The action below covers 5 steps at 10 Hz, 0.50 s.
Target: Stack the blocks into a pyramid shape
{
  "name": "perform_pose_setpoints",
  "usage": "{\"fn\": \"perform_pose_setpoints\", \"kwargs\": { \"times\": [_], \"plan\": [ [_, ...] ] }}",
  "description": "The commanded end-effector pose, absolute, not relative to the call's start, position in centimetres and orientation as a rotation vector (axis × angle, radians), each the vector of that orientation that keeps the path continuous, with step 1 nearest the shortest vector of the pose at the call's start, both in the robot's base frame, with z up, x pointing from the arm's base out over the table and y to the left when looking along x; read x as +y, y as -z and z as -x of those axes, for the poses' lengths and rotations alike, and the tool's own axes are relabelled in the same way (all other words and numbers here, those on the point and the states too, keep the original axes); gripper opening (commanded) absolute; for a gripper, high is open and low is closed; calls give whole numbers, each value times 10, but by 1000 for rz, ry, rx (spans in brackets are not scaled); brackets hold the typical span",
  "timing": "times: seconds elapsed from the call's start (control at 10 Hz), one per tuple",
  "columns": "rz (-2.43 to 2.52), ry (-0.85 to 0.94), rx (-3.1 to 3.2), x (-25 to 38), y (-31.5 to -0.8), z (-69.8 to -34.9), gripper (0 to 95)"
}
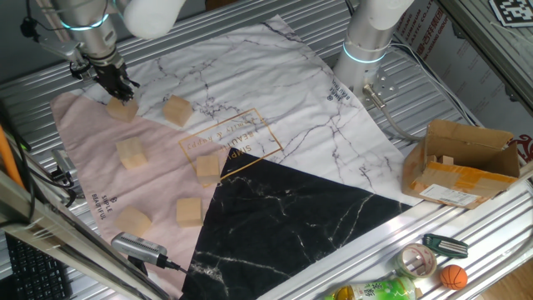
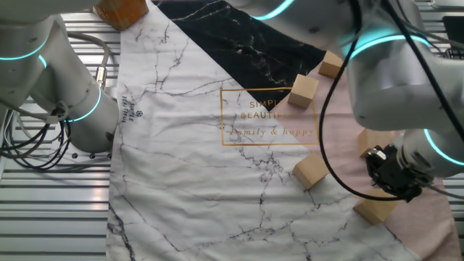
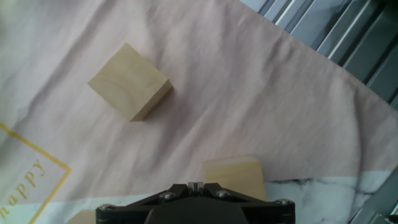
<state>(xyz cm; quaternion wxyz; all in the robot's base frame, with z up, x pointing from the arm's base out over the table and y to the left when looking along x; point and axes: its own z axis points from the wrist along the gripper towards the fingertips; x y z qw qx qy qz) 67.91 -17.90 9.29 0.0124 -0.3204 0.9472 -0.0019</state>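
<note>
Six blocks (image 1: pixel 132 153) are seen scattered singly on the cloth (image 1: pixel 275 75); the hand (image 1: pixel 119 90) is poised over the far corner block (image 1: pixel 122 109), its jaws closed and empty

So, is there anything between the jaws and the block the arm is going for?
Nothing visible. The gripper is above the far corner block on the pink cloth, with no other thing between them. The nearest other block lies apart to the side. The jaws do not yet touch the block.
</note>
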Motion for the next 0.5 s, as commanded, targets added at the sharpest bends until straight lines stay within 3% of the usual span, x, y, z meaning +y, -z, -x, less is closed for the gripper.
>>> {"fn": "perform_pose_setpoints", "kwargs": {
  "times": [0.1,0.5],
  "plan": [
    [1005,4,2946,-182,-91,-684,0],
    [1017,1,2946,-192,-92,-687,0]
  ]
}}
